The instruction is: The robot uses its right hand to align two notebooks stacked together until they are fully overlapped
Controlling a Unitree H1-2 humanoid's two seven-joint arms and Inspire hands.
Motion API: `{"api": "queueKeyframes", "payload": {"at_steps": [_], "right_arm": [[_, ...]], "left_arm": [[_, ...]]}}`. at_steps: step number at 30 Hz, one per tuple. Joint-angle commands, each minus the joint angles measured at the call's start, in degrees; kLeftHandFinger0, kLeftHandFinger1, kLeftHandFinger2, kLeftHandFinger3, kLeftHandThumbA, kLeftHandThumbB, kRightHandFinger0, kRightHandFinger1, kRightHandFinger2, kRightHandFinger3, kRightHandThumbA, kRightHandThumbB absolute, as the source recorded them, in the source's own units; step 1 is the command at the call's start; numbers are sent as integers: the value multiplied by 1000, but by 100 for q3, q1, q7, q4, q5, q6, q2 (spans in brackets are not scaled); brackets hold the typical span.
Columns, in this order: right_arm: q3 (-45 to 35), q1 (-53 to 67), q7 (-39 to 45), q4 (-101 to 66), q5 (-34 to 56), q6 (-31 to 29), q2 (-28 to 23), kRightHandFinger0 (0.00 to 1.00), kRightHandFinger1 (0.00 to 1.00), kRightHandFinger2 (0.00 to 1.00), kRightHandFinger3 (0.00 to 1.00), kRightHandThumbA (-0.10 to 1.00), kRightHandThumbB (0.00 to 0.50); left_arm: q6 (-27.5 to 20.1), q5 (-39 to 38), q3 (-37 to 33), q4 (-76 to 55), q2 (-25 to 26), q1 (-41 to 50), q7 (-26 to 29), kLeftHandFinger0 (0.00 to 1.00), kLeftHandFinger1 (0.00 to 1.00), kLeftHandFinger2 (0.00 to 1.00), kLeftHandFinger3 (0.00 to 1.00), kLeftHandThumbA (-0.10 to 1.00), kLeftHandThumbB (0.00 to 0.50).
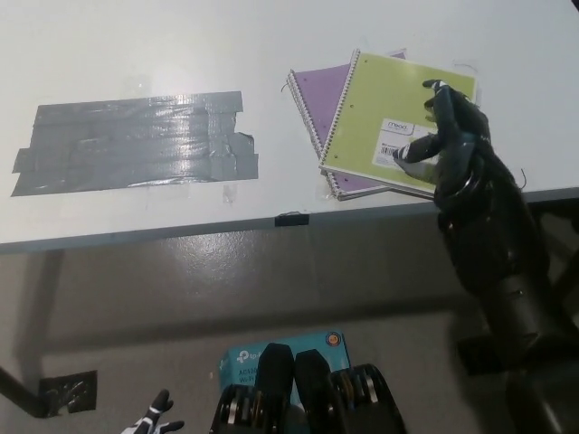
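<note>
On the white table, right hand fingers curled hover over askew green notebook.

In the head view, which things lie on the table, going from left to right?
Grey tape patch → purple notebook → green notebook lying on the purple one.
</note>
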Motion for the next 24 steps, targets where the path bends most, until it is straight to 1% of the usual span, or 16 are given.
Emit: {"api": "queueKeyframes", "payload": {"at_steps": [1, 2, 4, 5, 7, 8, 9, 10, 11, 13, 16, 17, 19, 21, 22, 24], "right_arm": [[140, -337, -1186, 77, 331, -896, 88, 943, 1000, 768, 868, 1000, 176], [195, -317, -1213, 114, 314, -896, 101, 948, 1000, 772, 853, 1000, 192], [301, -258, -1264, 160, 312, -898, 100, 915, 977, 739, 851, 1000, 197], [431, -225, -1278, 229, 240, -895, 71, 913, 959, 742, 875, 1000, 199], [545, -225, -1325, 268, 272, -894, 25, 908, 955, 738, 888, 1000, 199], [555, -176, -1275, 293, 351, -848, 51, 940, 997, 793, 918, 1000, 202], [645, -145, -1274, 330, 323, -814, 51, 942, 1000, 811, 949, 1000, 207], [699, -122, -1201, 314, 337, -784, 35, 971, 1000, 849, 977, 1000, 219], [783, -90, -1054, 329, 350, -760, 22, 1000, 1000, 928, 1000, 1000, 228], [866, -20, -840, 212, 408, -588, 20, 1000, 1000, 1000, 1000, 1000, 248], [950, 108, -554, 19, 518, -289, 62, 1000, 1000, 1000, 1000, 1000, 261], [1032, 178, -456, -18, 510, -264, 66, 1000, 1000, 1000, 1000, 1000, 283], [1086, 324, -335, -52, 610, -255, 62, 1000, 1000, 1000, 1000, 1000, 307], [1165, 360, -194, -44, 640, -139, 54, 1000, 1000, 1000, 1000, 1000, 307], [1171, 391, 15, -61, 715, 31, 71, 1000, 1000, 1000, 1000, 1000, 298], [1198, 471, 171, -117, 765, 232, 86, 1000, 1000, 1000, 1000, 1000, 309]], "left_arm": [[-26, 165, -82, -319, 36, 21, -1, 759, 831, 894, 1000, 1000, 390], [-46, 177, -92, -301, 30, 18, 10, 739, 821, 893, 1000, 1000, 422], [-92, 160, -103, -277, 25, 17, -4, 725, 820, 887, 1000, 1000, 426], [-95, 165, -108, -264, 20, 7, 0, 721, 812, 883, 1000, 1000, 446], [-94, 174, -116, -257, 8, -15, 2, 710, 796, 877, 1000, 1000, 451], [-90, 169, -115, -246, 2, -31, -7, 727, 801, 879, 1000, 1000, 468], [-113, 182, -125, -246, 14, -32, -20, 748, 811, 882, 1000, 1000, 476], [-108, 192, -131, -245, 13, -38, -22, 761, 830, 902, 1000, 1000, 472], [-121, 214, -134, -262, 9, -31, -11, 739, 826, 908, 1000, 1000, 469], [-121, 222, -132, -267, -1, -37, -7, 735, 823, 908, 1000, 1000, 471], [-99, 200, -116, -244, -36, -59, -1, 738, 823, 911, 1000, 1000, 483], [-85, 191, -106, -261, -44, -55, -1, 729, 818, 909, 1000, 1000, 475], [-73, 190, -117, -262, -64, -49, -8, 750, 821, 907, 1000, 1000, 481], [-87, 198, -114, -262, -62, -58, -10, 755, 819, 907, 1000, 1000, 490], [-61, 210, -114, -288, -64, -60, -5, 758, 821, 908, 1000, 1000, 470], [-46, 225, -118, -290, -62, -75, -11, 756, 823, 909, 1000, 1000, 464]]}}
